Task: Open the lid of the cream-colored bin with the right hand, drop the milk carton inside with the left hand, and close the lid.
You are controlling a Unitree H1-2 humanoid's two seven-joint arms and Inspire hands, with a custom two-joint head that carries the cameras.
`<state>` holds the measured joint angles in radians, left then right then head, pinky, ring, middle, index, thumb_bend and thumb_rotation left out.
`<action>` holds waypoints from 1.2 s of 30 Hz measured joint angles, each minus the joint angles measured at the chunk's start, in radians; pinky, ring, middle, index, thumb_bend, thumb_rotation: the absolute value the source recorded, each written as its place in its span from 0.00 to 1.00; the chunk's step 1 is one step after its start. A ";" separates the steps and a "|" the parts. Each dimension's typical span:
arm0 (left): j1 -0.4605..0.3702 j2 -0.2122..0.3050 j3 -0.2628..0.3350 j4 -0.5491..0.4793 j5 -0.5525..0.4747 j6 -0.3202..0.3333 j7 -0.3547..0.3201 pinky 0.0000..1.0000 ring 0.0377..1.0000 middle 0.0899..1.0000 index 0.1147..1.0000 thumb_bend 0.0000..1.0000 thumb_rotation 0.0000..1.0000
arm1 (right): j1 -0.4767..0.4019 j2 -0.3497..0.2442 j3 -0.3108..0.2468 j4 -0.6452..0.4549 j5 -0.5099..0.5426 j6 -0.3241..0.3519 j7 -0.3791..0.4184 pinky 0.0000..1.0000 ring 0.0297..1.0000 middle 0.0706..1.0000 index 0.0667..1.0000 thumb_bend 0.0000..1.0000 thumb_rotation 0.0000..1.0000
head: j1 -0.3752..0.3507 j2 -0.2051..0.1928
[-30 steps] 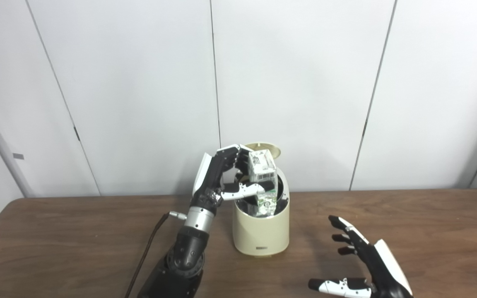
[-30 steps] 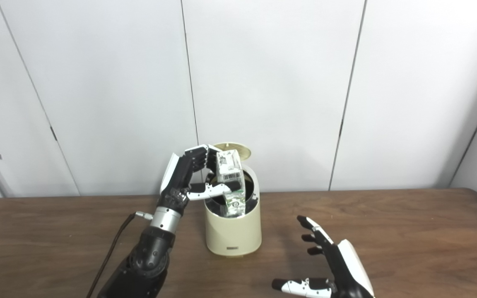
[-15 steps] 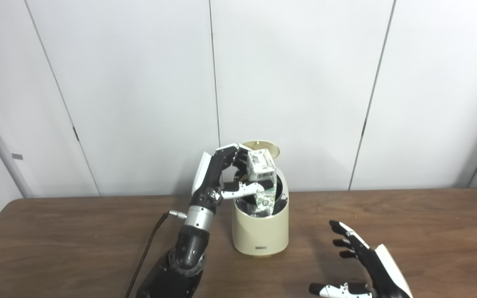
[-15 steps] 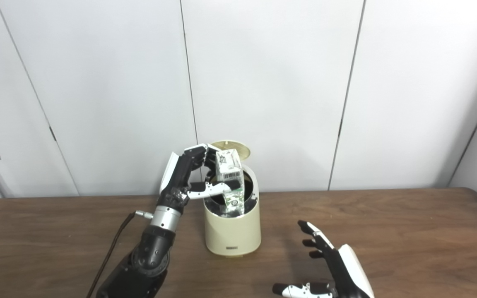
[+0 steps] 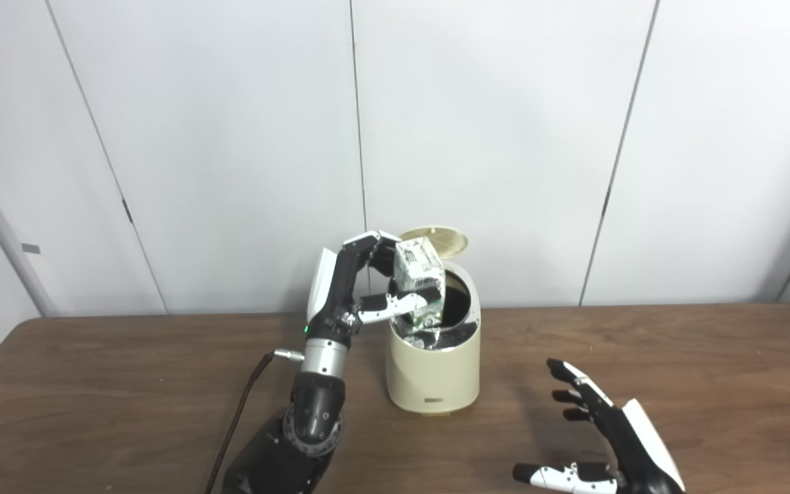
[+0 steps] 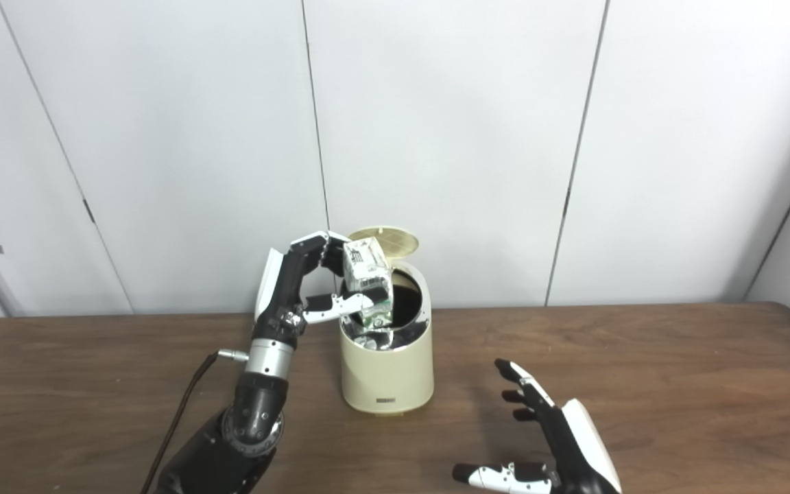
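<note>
While my left hand (image 5: 354, 288) wraps around the milk carton (image 5: 420, 280), I see the carton up above the open mouth of the cream-colored bin (image 5: 433, 374). My thumb presses the front of the carton and my other fingers (image 6: 318, 245) curl behind it. The carton's long side runs mostly up and down, but it leans. Its top tips up and to the left, toward my hand, and its bottom end points down into the dark hole of the bin. The bottom end sits right at the rim, over the left part of the opening. I cannot tell if it touches the rim.

The lid (image 5: 434, 240) is flipped up at the back of the bin, just behind the carton.

My right hand (image 6: 556, 446) is low, near the front edge of the brown table (image 6: 676, 384), well apart from the bin. It holds nothing, and its fingers are spread wide with the thumb pointing left.

A dark cable (image 5: 241, 418) runs along the table beside my left arm.
</note>
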<state>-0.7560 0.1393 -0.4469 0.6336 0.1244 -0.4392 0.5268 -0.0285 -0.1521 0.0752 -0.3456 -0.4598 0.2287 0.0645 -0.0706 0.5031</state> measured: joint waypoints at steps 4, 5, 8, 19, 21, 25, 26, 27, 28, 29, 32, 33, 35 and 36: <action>-0.007 0.006 -0.033 0.012 0.001 0.000 0.032 0.49 0.44 0.43 0.43 0.51 0.00 | 0.002 0.000 0.000 -0.001 0.000 0.000 0.001 0.73 0.81 0.89 0.89 0.78 0.26 | 0.002 0.002; -0.010 0.006 -0.038 0.021 0.001 -0.001 0.038 0.49 0.44 0.43 0.43 0.51 0.00 | 0.002 0.000 0.000 -0.001 0.000 0.000 0.001 0.72 0.81 0.89 0.89 0.78 0.26 | 0.002 0.002; -0.011 0.011 -0.046 0.024 0.000 -0.001 0.044 0.50 0.45 0.43 0.43 0.51 0.00 | 0.002 0.000 -0.002 -0.002 0.000 0.000 0.002 0.71 0.81 0.89 0.89 0.78 0.26 | 0.003 0.003; -0.009 0.027 -0.039 0.031 -0.010 -0.009 -0.033 0.59 0.65 0.64 0.62 0.88 0.15 | 0.000 -0.001 -0.005 -0.002 0.014 -0.002 0.004 0.70 0.80 0.88 0.88 0.78 0.25 | 0.005 0.006; -0.009 0.031 -0.040 0.031 -0.008 -0.015 -0.039 0.62 0.68 0.68 0.66 0.92 0.20 | -0.001 -0.001 -0.005 -0.002 0.015 -0.004 0.003 0.70 0.80 0.88 0.88 0.78 0.25 | 0.008 0.008; -0.009 0.032 -0.038 0.031 -0.007 -0.020 -0.052 0.65 0.73 0.75 0.74 0.94 0.23 | -0.005 -0.001 -0.005 0.001 0.014 -0.007 0.000 0.68 0.79 0.88 0.88 0.79 0.25 | 0.009 0.009; -0.009 0.032 -0.038 0.031 -0.007 -0.021 -0.055 0.65 0.73 0.75 0.74 0.94 0.23 | -0.007 -0.001 -0.005 0.001 0.014 -0.007 -0.001 0.68 0.79 0.88 0.88 0.79 0.25 | 0.009 0.009; -0.009 0.032 -0.037 0.031 -0.007 -0.021 -0.057 0.66 0.73 0.76 0.75 0.95 0.24 | -0.009 -0.002 -0.005 0.001 0.014 -0.007 -0.001 0.67 0.78 0.88 0.88 0.79 0.25 | 0.011 0.008; -0.009 0.033 -0.036 0.031 -0.007 -0.021 -0.059 0.66 0.73 0.77 0.75 0.95 0.24 | -0.010 -0.002 -0.005 0.001 0.015 -0.007 -0.001 0.66 0.78 0.88 0.89 0.78 0.25 | 0.011 0.008; -0.009 0.032 -0.035 0.031 -0.006 -0.024 -0.062 0.67 0.73 0.77 0.76 0.95 0.25 | -0.010 -0.002 -0.005 0.002 0.015 -0.007 -0.001 0.65 0.78 0.88 0.89 0.78 0.25 | 0.011 0.008; -0.009 0.032 -0.031 0.031 -0.006 -0.025 -0.069 0.67 0.73 0.77 0.76 0.95 0.25 | -0.011 -0.002 -0.005 0.002 0.014 -0.008 -0.001 0.64 0.76 0.88 0.88 0.78 0.25 | 0.011 0.008; -0.009 0.032 -0.030 0.031 -0.006 -0.025 -0.071 0.67 0.74 0.77 0.76 0.96 0.26 | -0.011 -0.002 -0.005 0.002 0.014 -0.007 -0.001 0.65 0.77 0.88 0.88 0.78 0.25 | 0.011 0.009; -0.009 0.032 -0.026 0.031 -0.006 -0.025 -0.076 0.68 0.74 0.77 0.77 0.95 0.26 | -0.011 -0.002 -0.005 0.002 0.014 -0.007 -0.001 0.65 0.77 0.88 0.88 0.78 0.25 | 0.012 0.009; -0.008 0.032 -0.025 0.030 -0.006 -0.025 -0.077 0.67 0.73 0.77 0.76 0.95 0.26 | -0.011 -0.002 -0.005 0.002 0.014 -0.007 -0.001 0.65 0.78 0.88 0.89 0.78 0.25 | 0.012 0.009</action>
<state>-0.7644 0.1710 -0.4724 0.6637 0.1182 -0.4638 0.4499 -0.0392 -0.1538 0.0707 -0.3434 -0.4456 0.2214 0.0635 -0.0583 0.5123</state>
